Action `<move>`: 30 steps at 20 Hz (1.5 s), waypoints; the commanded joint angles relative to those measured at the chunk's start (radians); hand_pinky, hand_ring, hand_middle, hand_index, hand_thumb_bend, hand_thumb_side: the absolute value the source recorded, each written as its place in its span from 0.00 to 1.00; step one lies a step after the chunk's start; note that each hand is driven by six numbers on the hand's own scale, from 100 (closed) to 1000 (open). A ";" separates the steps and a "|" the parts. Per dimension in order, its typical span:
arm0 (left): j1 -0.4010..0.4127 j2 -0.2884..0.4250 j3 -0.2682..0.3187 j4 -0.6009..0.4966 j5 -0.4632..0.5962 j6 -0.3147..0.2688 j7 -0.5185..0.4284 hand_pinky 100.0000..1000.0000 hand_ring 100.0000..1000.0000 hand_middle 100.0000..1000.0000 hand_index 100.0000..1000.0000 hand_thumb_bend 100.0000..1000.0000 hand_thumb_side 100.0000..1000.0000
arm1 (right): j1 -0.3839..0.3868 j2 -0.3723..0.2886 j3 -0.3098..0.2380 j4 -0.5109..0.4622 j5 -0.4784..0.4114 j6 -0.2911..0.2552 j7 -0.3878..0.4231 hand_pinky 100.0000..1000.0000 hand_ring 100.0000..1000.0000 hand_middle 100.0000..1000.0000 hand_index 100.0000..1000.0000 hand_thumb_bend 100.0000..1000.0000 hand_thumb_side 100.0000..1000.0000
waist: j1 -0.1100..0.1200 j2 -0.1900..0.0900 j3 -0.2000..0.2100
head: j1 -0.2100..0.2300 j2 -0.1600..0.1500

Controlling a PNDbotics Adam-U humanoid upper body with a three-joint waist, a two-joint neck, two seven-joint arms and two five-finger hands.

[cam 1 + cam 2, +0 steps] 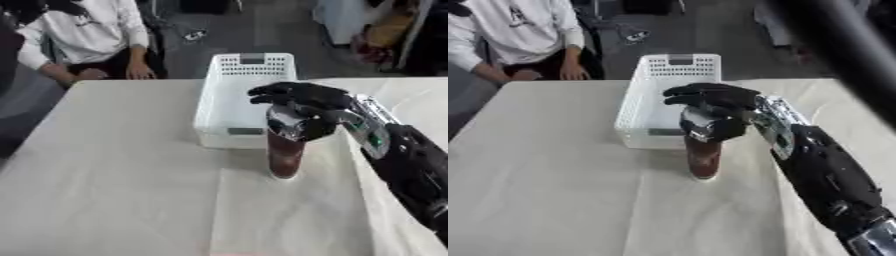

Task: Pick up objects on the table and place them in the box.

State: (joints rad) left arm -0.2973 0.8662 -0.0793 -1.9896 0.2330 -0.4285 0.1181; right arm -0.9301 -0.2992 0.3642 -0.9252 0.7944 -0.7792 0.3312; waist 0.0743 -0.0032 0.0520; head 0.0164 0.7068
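1. The lidded cup stands upright at the centre of the frame, long axis vertical, its base on the surface point(122, 190).
2. It is a slim cylinder, dark reddish-brown below, paler and shiny near the top.
3. The right hand point(302, 102), black, is open at its top, fingers straight.
4. Just behind stands the white perforated plastic box point(249, 67); the surface is cloth-covered, cream.

soft, even overhead light (faint shadows on the table point(114, 190)), both views slightly blurred.
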 commanded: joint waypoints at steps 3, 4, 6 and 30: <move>-0.014 0.034 0.008 -0.010 0.000 -0.001 -0.003 0.67 0.67 0.79 0.82 0.66 0.97 | -0.024 0.000 -0.003 0.003 -0.010 -0.128 0.166 0.96 0.98 1.00 1.00 0.00 1.00 | 0.000 -0.012 0.005 | -0.006 0.001; -0.014 0.034 0.008 -0.010 0.000 -0.001 -0.003 0.66 0.67 0.79 0.82 0.66 0.97 | -0.023 -0.001 -0.002 0.004 -0.011 -0.128 0.173 0.97 0.98 1.00 1.00 0.00 0.99 | 0.000 -0.012 0.005 | -0.006 0.000; -0.014 0.035 0.008 -0.010 0.000 -0.001 -0.004 0.66 0.67 0.79 0.82 0.66 0.96 | -0.022 -0.002 0.000 0.003 -0.009 -0.128 0.187 0.97 0.98 1.00 1.00 0.00 0.96 | 0.000 -0.011 0.006 | -0.005 0.000; 0.000 0.036 0.007 -0.010 0.005 0.001 -0.011 0.66 0.67 0.79 0.82 0.67 0.96 | 0.006 -0.052 0.023 -0.015 -0.078 -0.128 0.390 0.06 0.69 0.95 0.98 0.18 0.75 | -0.001 -0.014 0.005 | 0.004 0.002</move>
State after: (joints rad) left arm -0.2918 0.8665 -0.0795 -1.9896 0.2339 -0.4252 0.1089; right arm -0.9222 -0.3264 0.3831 -0.9421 0.7061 -0.6534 0.4570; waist 0.0717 -0.0099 0.0572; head 0.0168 0.7074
